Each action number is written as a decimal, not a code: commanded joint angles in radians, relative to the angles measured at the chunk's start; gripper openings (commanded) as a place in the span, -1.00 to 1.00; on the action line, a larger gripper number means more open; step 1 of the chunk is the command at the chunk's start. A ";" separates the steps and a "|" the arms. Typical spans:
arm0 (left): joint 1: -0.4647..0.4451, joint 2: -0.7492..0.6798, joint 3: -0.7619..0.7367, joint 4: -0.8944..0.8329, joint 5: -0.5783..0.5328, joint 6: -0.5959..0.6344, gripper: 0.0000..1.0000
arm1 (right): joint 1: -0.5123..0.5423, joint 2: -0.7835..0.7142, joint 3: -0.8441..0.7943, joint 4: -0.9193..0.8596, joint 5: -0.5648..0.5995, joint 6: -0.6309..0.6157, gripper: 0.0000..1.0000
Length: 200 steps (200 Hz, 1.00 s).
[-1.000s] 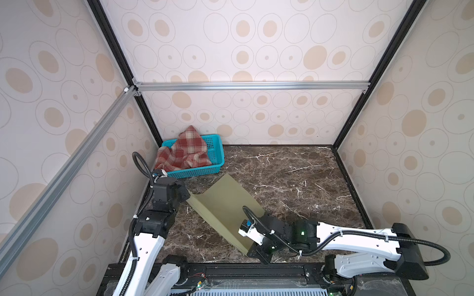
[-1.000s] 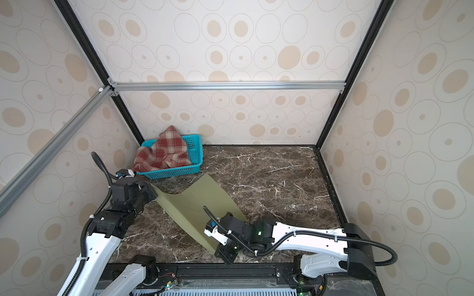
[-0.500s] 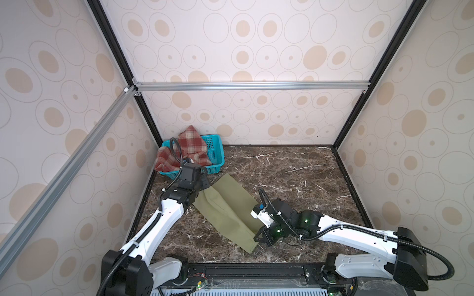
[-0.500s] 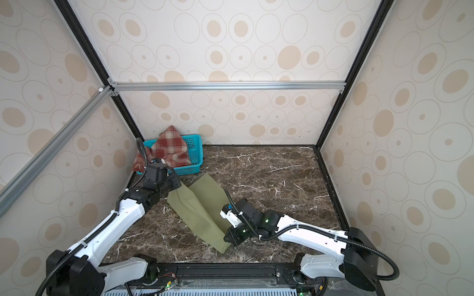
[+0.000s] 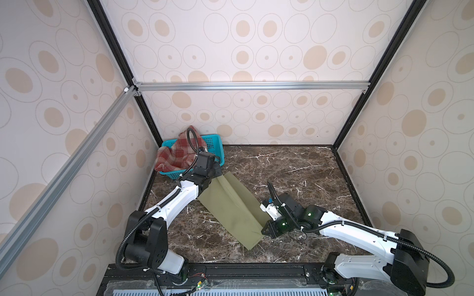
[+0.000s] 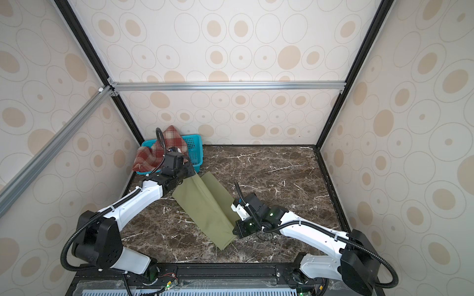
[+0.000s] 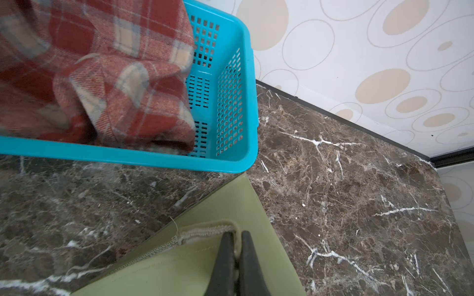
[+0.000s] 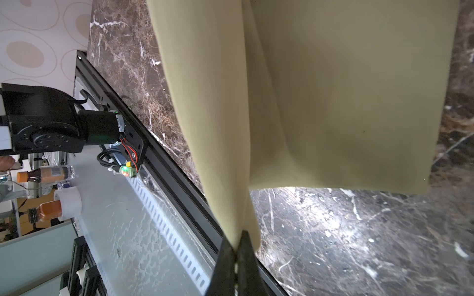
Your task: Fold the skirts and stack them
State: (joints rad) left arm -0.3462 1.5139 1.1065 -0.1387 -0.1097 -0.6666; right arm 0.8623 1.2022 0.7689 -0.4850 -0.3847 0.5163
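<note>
Currently the left end effector point(image 7: 235, 234) and right end effector point(image 8: 237, 237) each clamp opposite ends of the olive-green skirt point(image 5: 230, 205); the plaid skirt point(image 5: 174, 156) lies in the teal basket point(image 5: 214, 144).

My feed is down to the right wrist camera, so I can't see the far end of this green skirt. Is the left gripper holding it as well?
Observer: Yes. The left gripper is shut on the far corner of the olive skirt, beside a pale stitched edge.
Operator: Where is the other skirt?
Observer: The plaid skirt lies crumpled in the teal basket, with one end draped over its rim.
Operator: And where is that basket?
Observer: In the far left corner of the table, just beyond the left gripper.
</note>
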 commanded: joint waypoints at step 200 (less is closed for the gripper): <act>-0.019 0.281 0.160 0.109 -0.020 -0.022 -1.00 | -0.074 0.146 0.121 -0.184 0.200 -0.051 -1.00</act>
State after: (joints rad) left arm -0.3630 1.7725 1.2160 -0.0597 -0.1070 -0.6765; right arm 0.8001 1.3235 0.8757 -0.6395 -0.2035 0.4770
